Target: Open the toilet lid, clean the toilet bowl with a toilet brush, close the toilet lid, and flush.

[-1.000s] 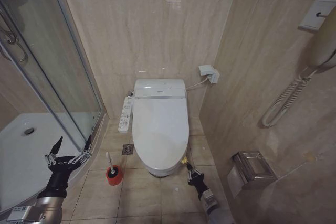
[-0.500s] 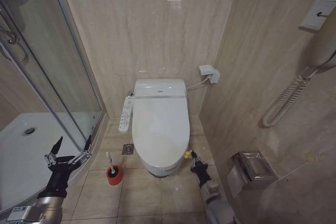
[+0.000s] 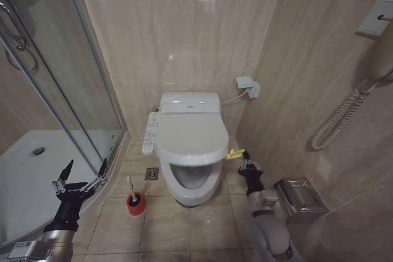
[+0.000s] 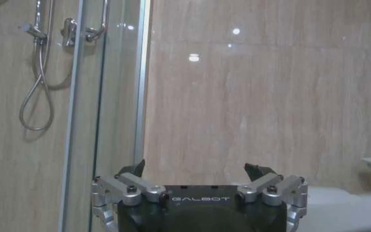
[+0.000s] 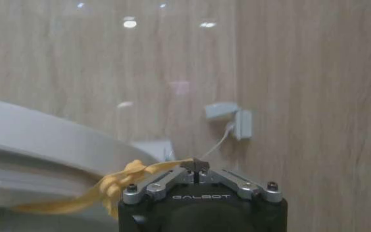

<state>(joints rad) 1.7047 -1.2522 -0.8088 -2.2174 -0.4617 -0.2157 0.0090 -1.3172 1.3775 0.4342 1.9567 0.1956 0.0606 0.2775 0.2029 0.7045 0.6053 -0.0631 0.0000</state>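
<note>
The right gripper [image 3: 244, 157], fingers pinched on the yellow tag [image 3: 234, 154], holds the glossy white oval toilet lid [image 3: 191, 134] partly raised over the stained bowl [image 3: 187, 179]; brushing, closing and flushing remain, the left gripper [image 3: 81, 175] spread open near the red-based toilet brush [image 3: 134, 199].

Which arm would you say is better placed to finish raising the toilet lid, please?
The right arm. Its claw is shut on the yellow tag at the rim of the partly raised toilet lid, while the left claw hangs open near the shower enclosure, well away.
</note>
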